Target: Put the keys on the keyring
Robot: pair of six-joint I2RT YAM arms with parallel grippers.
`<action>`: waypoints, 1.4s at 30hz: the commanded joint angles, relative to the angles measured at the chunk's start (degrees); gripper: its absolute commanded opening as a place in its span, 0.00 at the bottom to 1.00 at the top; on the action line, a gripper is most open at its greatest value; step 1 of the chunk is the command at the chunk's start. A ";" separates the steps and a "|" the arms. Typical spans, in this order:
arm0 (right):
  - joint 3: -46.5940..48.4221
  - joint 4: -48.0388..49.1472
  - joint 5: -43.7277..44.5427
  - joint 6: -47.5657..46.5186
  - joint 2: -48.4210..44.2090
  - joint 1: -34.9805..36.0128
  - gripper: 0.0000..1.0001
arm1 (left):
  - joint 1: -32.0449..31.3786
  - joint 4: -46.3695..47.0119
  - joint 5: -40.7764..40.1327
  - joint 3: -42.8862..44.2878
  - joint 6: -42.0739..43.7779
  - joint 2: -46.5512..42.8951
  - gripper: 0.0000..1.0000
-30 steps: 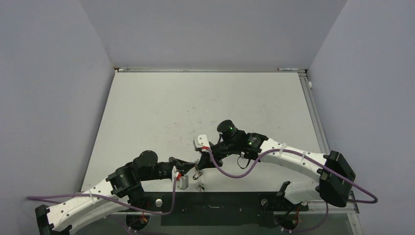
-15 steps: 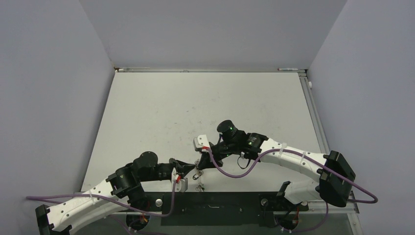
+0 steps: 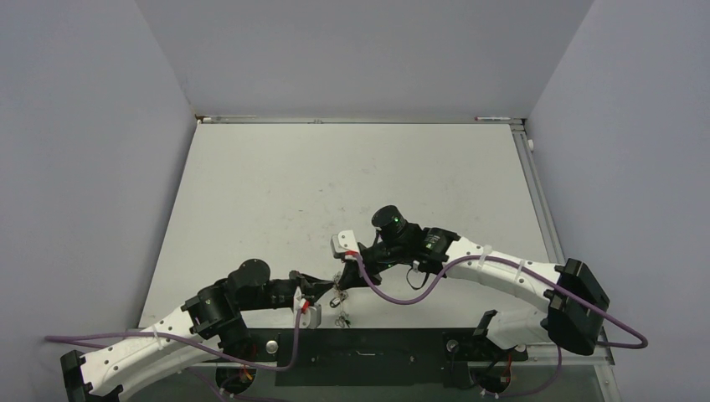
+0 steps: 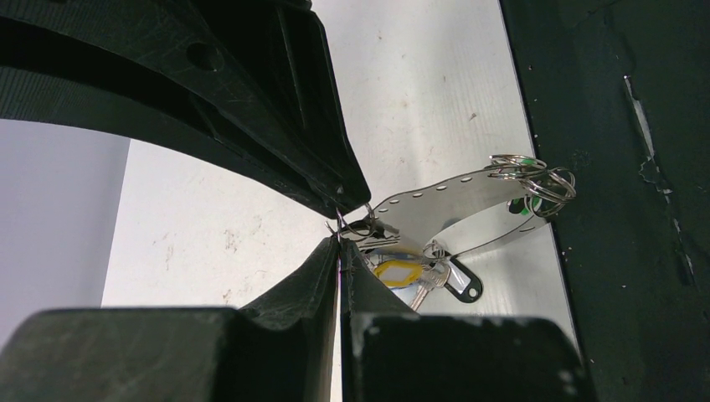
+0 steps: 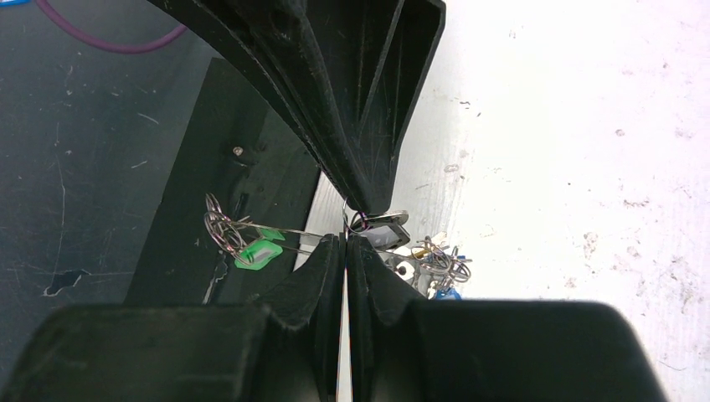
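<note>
My two grippers meet tip to tip just above the table's near edge. The left gripper (image 4: 339,239) is shut on the thin wire of the keyring (image 5: 293,232). The right gripper (image 5: 346,237) is shut on the same wire right beside it. The keys hang below the tips in a bunch (image 3: 341,313). A green-headed key (image 5: 258,252) sits far out along the wire with small split rings (image 4: 536,177). A yellow head (image 4: 400,272), a black head (image 4: 460,282) and a blue head (image 5: 444,293) hang close under the fingers.
The dark base plate (image 3: 368,360) that carries both arms runs right under the hanging keys. A purple cable (image 3: 402,298) loops below the right wrist. Grey walls close in the white table (image 3: 352,167) at the back and on both sides.
</note>
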 commanded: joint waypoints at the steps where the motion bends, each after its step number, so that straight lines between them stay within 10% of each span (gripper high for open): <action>1: 0.69 6.32 0.04 0.36 -4.51 -0.21 0.05 | -0.39 1.52 0.84 -0.08 -0.39 0.19 0.00; 20: -0.63 8.18 0.75 1.04 -5.94 -0.29 0.05 | -0.40 2.95 -0.14 -0.32 -2.01 -0.11 0.00; 27: -1.35 9.26 1.02 1.38 -6.49 -0.46 0.05 | -0.42 4.19 -1.17 -0.73 -3.10 -0.98 0.26; 42: -9.63 25.11 2.84 6.34 -14.05 -1.04 0.05 | 1.65 13.00 -3.69 -1.58 -12.65 -5.15 0.38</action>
